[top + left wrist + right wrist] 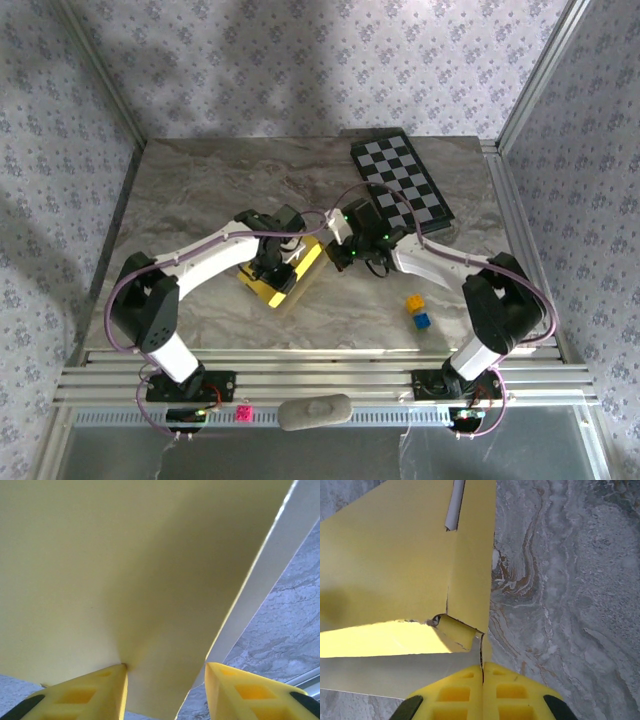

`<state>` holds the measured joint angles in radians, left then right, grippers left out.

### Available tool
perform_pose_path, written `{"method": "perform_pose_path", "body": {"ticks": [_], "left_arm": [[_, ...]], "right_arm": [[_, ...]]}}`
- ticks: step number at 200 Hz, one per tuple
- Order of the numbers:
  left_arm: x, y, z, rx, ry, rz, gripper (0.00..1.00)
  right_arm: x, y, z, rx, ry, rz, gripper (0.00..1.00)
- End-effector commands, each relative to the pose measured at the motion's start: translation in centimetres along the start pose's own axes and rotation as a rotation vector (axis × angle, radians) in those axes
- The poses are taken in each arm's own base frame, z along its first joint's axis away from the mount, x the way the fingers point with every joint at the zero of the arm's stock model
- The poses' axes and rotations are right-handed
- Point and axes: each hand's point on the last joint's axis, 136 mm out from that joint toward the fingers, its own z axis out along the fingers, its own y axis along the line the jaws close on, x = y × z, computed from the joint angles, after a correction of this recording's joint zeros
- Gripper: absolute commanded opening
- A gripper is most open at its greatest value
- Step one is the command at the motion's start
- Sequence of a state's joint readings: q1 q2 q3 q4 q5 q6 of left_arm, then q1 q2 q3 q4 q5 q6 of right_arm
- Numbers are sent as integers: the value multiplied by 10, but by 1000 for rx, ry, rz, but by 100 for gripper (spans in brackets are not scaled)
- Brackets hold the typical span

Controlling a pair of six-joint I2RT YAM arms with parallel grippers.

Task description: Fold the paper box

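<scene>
Jaws on my left gripper (165, 667) stand spread, with the lower corner of the paper box (125, 570) dipping into the gap and touching the left finger (85, 695). Those on my right gripper (483, 669) are pressed together, pinching a thin edge of that box.

Much is hidden from me. From my left wrist the yellow sheet blocks most of the scene and runs off the top and left, so I cannot tell which panel it is; a whitish strip borders it on the right. From above, my left wrist covers the middle of the box, leaving its far right end and near yellow corner in sight. From my right wrist the panels run off the left edge, and a small ragged tab sits at the fold just above my jaws.

My left arm (200, 262) bends at the elbow and lays its forearm across to the box's left side. My right arm (440, 265) reaches in low to the box's right end.

The box lies on a marbled grey-brown table (250, 180). Beyond it to the right lies a chequered board (402, 182). Well to its right sits a yellow cube (414, 302), touching a blue cube (421, 320). Flower-patterned walls (300, 60) close in the table.
</scene>
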<state>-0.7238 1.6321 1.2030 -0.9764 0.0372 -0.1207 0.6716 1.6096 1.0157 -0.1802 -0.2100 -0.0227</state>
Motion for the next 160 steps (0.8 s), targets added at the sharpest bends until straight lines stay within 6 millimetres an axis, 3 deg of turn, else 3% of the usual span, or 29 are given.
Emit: {"method": "perform_pose_path", "body": {"ticks": [1,92,160], "left_arm": [[0,-7,-4,18,14,40,44],[0,-13,-4,35,17,93,44],[1,-16,-10,57,12,137,44]], "right_arm": [[5,5,3,-44,44,-23,0],[1,-3,-1,-62,25,-10,0],[13,-8,7,-91,74,23,0]]}}
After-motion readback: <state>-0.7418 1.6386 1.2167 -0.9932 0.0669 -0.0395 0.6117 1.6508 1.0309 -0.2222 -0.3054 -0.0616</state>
